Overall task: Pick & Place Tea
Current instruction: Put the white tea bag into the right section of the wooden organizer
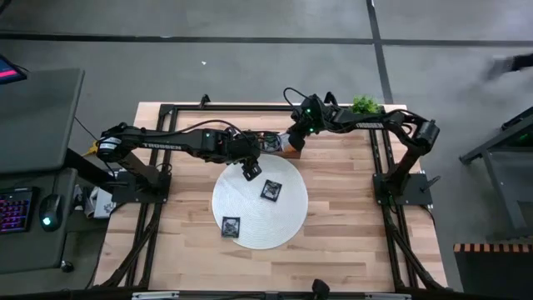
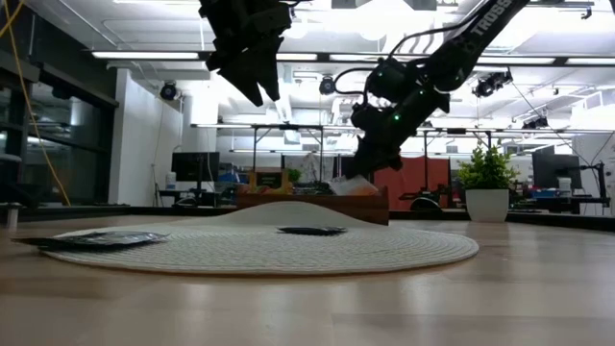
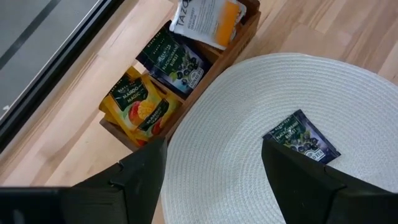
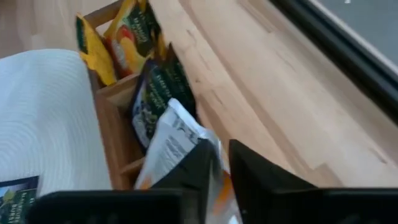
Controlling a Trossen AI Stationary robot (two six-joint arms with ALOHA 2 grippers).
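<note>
Status, L to R as you see it from above:

Left end effector [image 1: 250, 172] hangs over the near-tray edge of the white mat [image 1: 287, 221], fingers spread, nothing between them. Ahead of it in the wrist view: one black sachet [image 3: 301, 137] flat on the mat. A second black sachet [image 1: 231, 226] lies further out, on the mat's opposite edge, well apart from the first. So 2 still to place, by my count.

Wooden tray [image 3: 244, 31] sits just beyond the left end effector, touching or nearly touching the mat rim; can't tell which. Loaded so far: orange sachets [image 3: 140, 106] in one compartment, black ones [image 3: 174, 59] in the middle, a white sachet [image 3: 205, 18] at the far end.

Right end effector [image 4: 221, 163] is down at the tray's white-sachet end, fingers starting to open on the white sachet, which stands tilted.

Judgement: late in the run. Most tea already in tray; white piece being let go there. You've got the two black ones on the mat left.
</note>
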